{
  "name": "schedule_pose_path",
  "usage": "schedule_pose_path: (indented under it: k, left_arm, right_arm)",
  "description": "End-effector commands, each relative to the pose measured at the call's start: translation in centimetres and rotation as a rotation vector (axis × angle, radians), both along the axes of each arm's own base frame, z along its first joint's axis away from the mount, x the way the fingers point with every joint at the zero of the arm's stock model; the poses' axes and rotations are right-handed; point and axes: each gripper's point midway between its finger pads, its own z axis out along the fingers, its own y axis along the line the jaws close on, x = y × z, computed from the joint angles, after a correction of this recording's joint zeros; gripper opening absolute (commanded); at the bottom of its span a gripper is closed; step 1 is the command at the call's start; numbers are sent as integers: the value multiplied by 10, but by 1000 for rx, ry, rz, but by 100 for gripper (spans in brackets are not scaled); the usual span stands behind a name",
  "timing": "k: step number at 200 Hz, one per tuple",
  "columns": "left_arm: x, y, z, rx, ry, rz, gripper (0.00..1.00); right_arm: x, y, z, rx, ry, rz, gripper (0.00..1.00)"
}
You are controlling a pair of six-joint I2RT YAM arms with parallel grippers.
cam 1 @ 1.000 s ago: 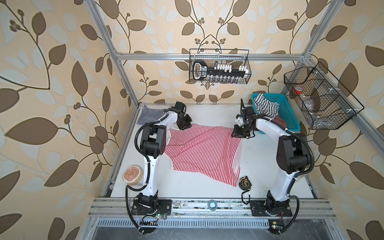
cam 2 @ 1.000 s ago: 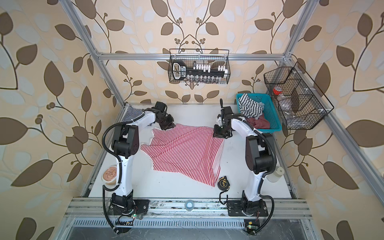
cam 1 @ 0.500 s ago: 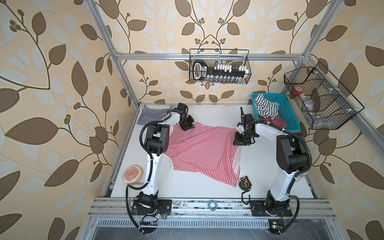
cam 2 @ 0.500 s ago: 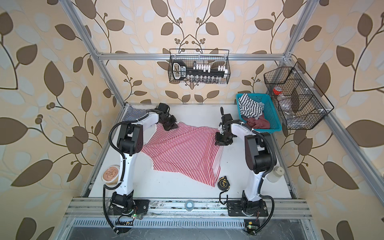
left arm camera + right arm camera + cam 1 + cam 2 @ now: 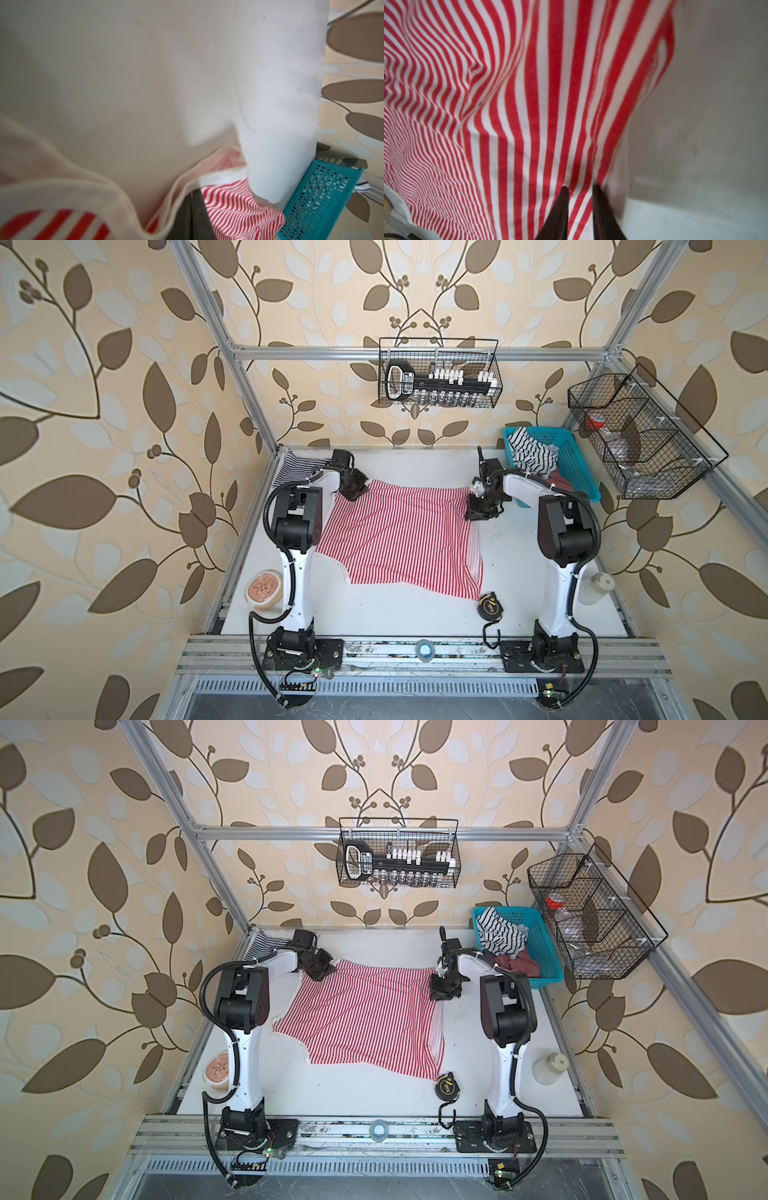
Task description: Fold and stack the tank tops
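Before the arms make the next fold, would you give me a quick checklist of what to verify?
1. Left gripper closed on far-left corner of the red-and-white tank top: ok.
2. Right gripper grip: cloth between its fingers, only part closed.
3. Top lying flat: right edge turned over, not ok.
4. Tape measure clear of near-right corner: almost touching, not ok.
5. Navy-and-white tank top folded: cannot tell.

place: robot lab cell | evidence: aluminium frame [image 5: 311, 351], wallpaper panels [image 5: 104, 406]

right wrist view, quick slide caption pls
Right tool part open around the red-and-white tank top at its edge, white table alongside
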Motion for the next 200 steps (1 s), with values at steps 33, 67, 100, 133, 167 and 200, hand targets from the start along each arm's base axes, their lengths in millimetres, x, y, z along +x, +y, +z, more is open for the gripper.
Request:
schedule_pose_path:
  k: [33, 67, 100, 133, 167, 200]
  left_arm:
    - [-22, 46, -44, 118, 152, 132, 6]
    - [-13, 38, -24, 75, 100, 113, 6]
    - [-14, 36, 1, 59, 51, 112, 8]
    - [-15, 33, 46, 38, -38, 107, 10]
    - [-18, 31, 107, 62, -149, 63, 15]
    - [-35, 28, 147, 127, -203, -25, 18]
  right_arm:
    - [42, -16, -11, -46, 3, 41, 23]
    - [75, 4, 8, 62, -91, 87, 26]
    - [93, 16, 24, 124, -148, 121, 27]
    - [93, 12, 57, 123, -206, 122, 29]
    - [61, 0, 85, 72, -236, 95, 29]
    - [5, -9, 71, 22, -158, 80, 15]
